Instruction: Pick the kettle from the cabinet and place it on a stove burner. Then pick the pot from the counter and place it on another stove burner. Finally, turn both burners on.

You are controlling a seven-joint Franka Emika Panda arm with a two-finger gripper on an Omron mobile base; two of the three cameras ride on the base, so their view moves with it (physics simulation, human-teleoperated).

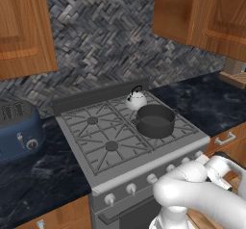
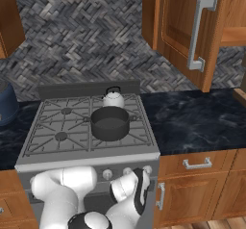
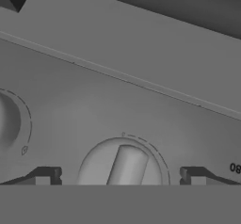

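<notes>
- The kettle (image 1: 136, 100) sits on the range's (image 1: 91, 148) back right burner, just behind the pot (image 1: 154, 120), its black handle arched upward.
- The pot (image 2: 110, 123) rests on the front right burner of the range (image 2: 62, 148), lidless, with its loop handles out to either side.
- The two left burners (image 1: 111, 146) lie bare under their grey grates.
- At the range's front panel, the gripper (image 3: 120, 180) faces a round knob (image 3: 123, 167), jaws spread wide, one fingertip (image 3: 44, 176) on each side of the knob; contact cannot be told.
- The knob's raised bar leans slightly off upright in the hand view.
- A blue toaster (image 1: 18, 129) stands on the black counter (image 1: 206, 103) left of the range.
- Wooden cabinets (image 2: 190, 28) hang above the counter (image 2: 194, 120) right of the range.
</notes>
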